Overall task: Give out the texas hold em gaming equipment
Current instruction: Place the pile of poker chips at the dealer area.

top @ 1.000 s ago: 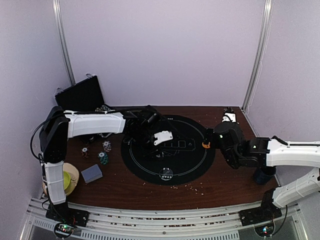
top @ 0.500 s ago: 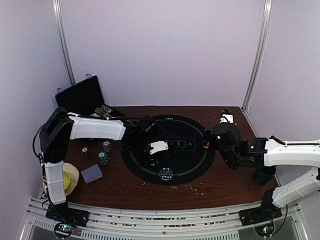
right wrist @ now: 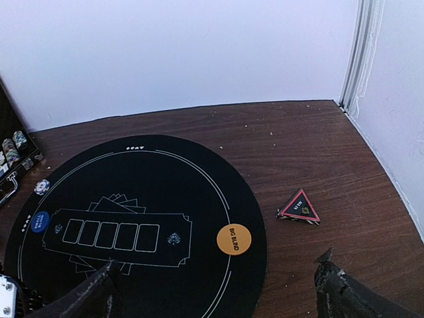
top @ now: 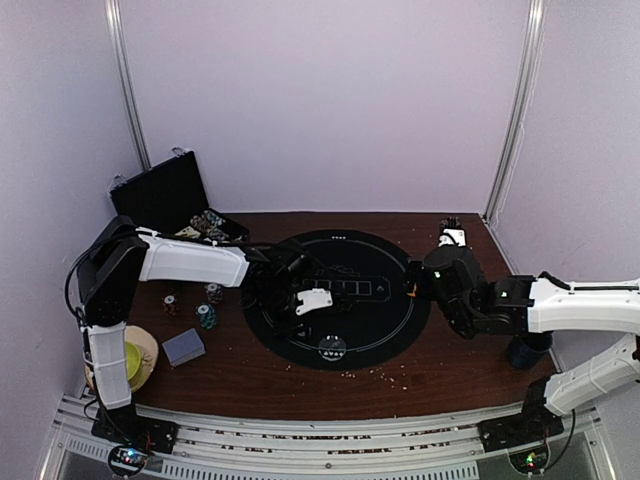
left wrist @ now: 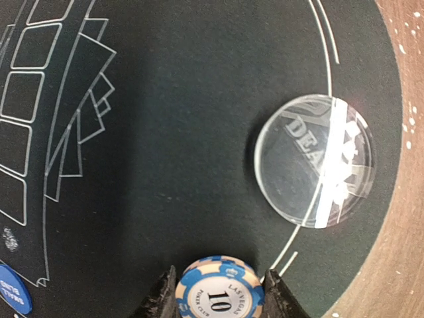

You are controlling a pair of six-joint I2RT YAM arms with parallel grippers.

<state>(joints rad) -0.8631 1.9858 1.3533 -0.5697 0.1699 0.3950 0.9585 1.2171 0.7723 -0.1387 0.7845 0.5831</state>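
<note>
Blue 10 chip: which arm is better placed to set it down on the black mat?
Left. The left hand grips the blue chip over the mat, beside the clear dealer button. The right hand is open and empty, at the mat's right edge.

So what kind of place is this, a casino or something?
Probably a robot test booth, not a casino: plain lilac walls, two robot arms bolted to a rail, and a round poker mat on a wooden table.
</note>
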